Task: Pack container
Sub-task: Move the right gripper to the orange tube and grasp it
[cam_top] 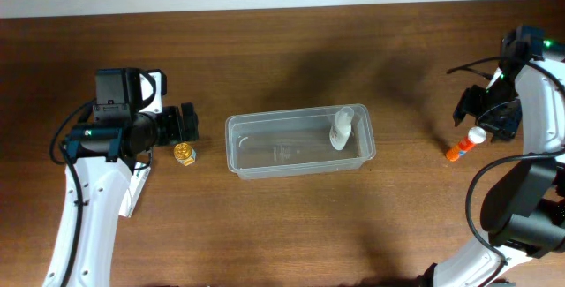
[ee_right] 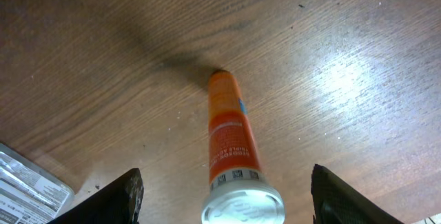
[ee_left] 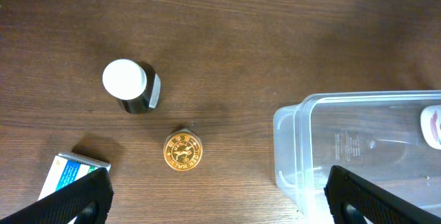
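Observation:
The clear plastic container (cam_top: 265, 171) stands mid-table with a white bottle (cam_top: 341, 129) standing inside at its right end. It also shows in the left wrist view (ee_left: 296, 112). My left gripper (cam_top: 184, 124) is open and empty, above a small gold-lidded jar (cam_top: 184, 154), which sits just left of the container. In the left wrist view the gripper (ee_left: 220, 207) straddles bare wood below the jar (ee_left: 182, 149). My right gripper (cam_top: 482, 117) is open over an orange tube with a white cap (cam_top: 464, 144). Its fingers (ee_right: 234, 214) flank the tube's cap end without touching the tube (ee_right: 229, 131).
A dark bottle with a white cap (ee_left: 129, 86) stands left of the jar. A blue-and-white box (ee_left: 69, 171) lies by my left finger. The clear container's corner shows at the lower left of the right wrist view. The brown table's far edge (cam_top: 282, 4) runs along the top.

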Action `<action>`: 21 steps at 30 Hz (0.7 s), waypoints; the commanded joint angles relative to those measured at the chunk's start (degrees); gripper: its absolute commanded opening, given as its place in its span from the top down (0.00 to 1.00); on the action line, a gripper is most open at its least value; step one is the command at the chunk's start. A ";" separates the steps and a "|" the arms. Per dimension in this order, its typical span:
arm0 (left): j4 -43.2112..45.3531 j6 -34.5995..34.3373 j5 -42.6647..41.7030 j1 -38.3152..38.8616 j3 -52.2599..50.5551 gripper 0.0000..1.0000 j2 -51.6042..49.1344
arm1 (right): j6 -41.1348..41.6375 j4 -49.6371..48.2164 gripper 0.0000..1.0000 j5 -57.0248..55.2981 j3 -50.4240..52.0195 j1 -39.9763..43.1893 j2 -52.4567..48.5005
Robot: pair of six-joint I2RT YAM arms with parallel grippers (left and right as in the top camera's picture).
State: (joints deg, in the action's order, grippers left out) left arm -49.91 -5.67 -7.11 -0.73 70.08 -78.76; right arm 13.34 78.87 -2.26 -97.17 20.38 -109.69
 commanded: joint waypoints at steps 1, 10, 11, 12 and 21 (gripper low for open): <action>0.15 -0.33 -0.61 0.20 1.11 0.01 -0.04 | 0.44 0.33 0.30 0.35 0.66 0.28 -0.31; 0.15 -0.33 -0.61 0.20 1.11 0.01 -0.04 | 0.46 -2.16 0.40 0.35 5.09 0.33 -0.31; 0.15 -0.33 -0.61 0.20 1.11 0.01 -0.04 | 0.46 -2.27 0.41 0.33 5.09 0.33 -0.31; 0.15 -0.33 -0.61 0.20 1.11 0.01 -0.04 | 0.46 -2.47 0.43 0.33 5.09 0.33 -0.31; 0.17 -0.33 -0.63 0.20 1.11 0.01 -0.04 | 0.46 -2.84 0.60 0.11 5.09 0.33 -0.31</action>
State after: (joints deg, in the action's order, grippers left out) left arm -49.91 -5.67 -7.11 -0.73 70.08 -78.76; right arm 13.47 76.20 -2.07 -92.60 20.38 -109.84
